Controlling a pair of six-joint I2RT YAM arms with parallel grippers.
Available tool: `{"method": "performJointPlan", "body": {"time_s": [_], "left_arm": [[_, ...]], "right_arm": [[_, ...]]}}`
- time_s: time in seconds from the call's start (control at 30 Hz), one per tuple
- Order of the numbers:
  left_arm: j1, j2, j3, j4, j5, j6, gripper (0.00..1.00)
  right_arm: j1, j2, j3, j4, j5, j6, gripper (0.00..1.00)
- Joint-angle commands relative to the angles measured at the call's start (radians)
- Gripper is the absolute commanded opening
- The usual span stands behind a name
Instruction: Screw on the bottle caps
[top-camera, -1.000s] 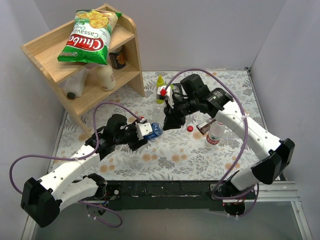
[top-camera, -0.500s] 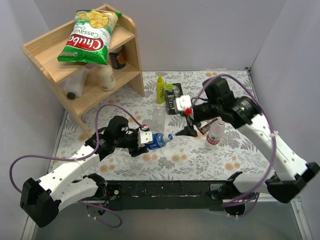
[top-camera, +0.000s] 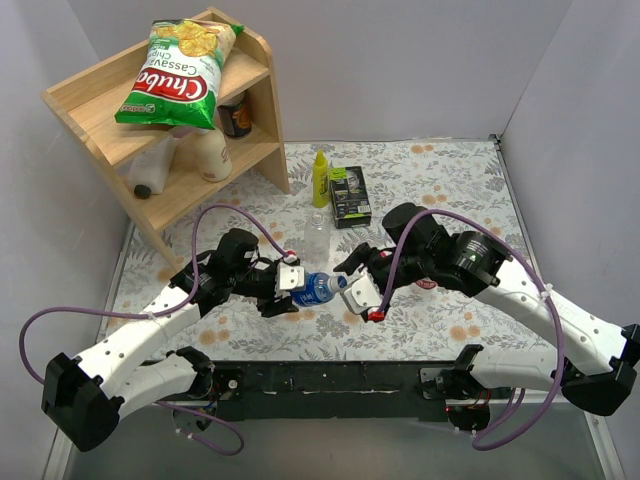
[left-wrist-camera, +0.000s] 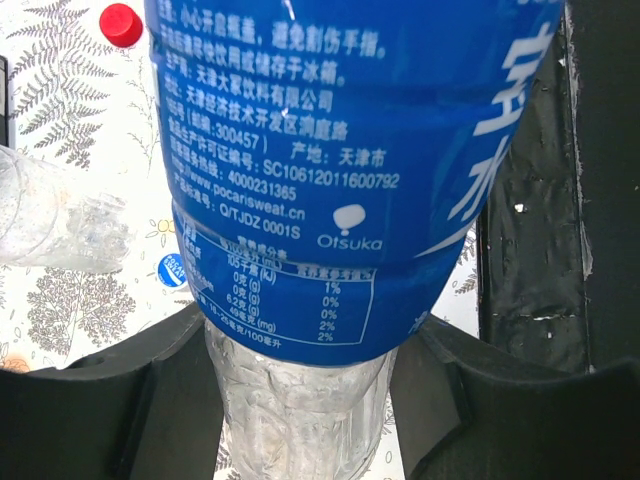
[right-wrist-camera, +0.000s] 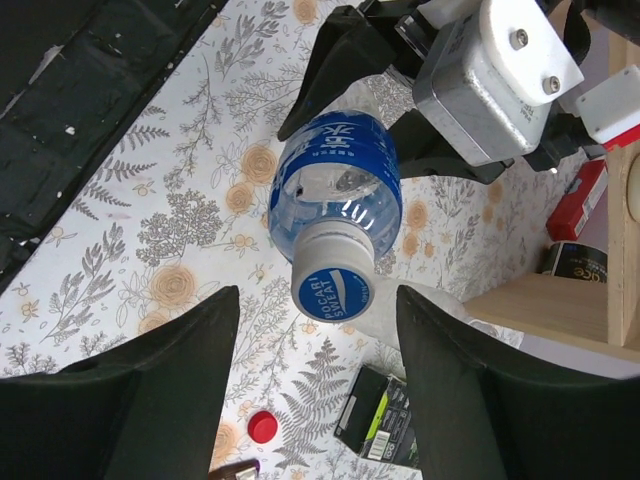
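Observation:
My left gripper (top-camera: 298, 285) (left-wrist-camera: 300, 345) is shut on the lower body of the blue-labelled bottle (top-camera: 316, 287) (left-wrist-camera: 340, 170), holding it on its side above the cloth. A blue-topped cap (right-wrist-camera: 335, 285) sits on its neck, pointing at my right gripper (top-camera: 343, 282) (right-wrist-camera: 318, 292). That gripper is open, one finger on each side of the cap, apart from it. A red cap (right-wrist-camera: 263, 426) (left-wrist-camera: 121, 24) and another blue cap (left-wrist-camera: 172, 270) lie on the cloth. The unlabelled clear bottle (top-camera: 316, 236) (left-wrist-camera: 55, 225) stands behind.
A yellow squeeze bottle (top-camera: 320, 178) and a black box (top-camera: 349, 194) (right-wrist-camera: 385, 420) stand at the back of the floral cloth. A wooden shelf (top-camera: 250, 150) with a chips bag (top-camera: 180, 72) and cream bottles fills the back left. Walls close in both sides.
My right arm has moved a little toward the front of the table and now faces the held bottle's cap. Its jaws have opened. The left arm has barely moved.

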Motion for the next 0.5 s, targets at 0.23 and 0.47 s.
{"method": "performJointPlan", "body": {"time_s": [0.23, 0.47], "left_arm": [[-0.004, -0.010, 0.034, -0.001, 0.044, 0.023, 0.00], [-0.004, -0.002, 0.035, 0.024, 0.021, 0.013, 0.00]], "right_arm": [[0.018, 0.026, 0.040, 0.036, 0.009, -0.045, 0.54], [0.025, 0.058, 0.080, -0.015, -0.016, -0.001, 0.31]]}}
